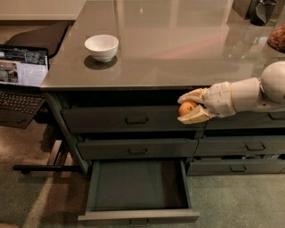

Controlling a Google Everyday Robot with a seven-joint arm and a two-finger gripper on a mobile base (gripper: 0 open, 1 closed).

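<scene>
My gripper (186, 108) reaches in from the right on a white arm (249, 91), in front of the top drawer (129, 119) of a grey cabinet. Its two pale fingers (193, 95) are shut on a small orange fruit (187, 108), one above it and one below. The fruit hangs just under the counter's front edge, above and to the right of the open bottom drawer (138, 187), which is pulled out and looks empty. A white bowl (101, 46) stands on the counter (178, 40) at the left.
An open laptop (20, 75) sits on a low stand at the far left. A dark vessel (262, 10) and a brownish object (277, 38) stand at the counter's back right. More shut drawers (242, 149) fill the cabinet's right side. Grey-green carpet covers the floor.
</scene>
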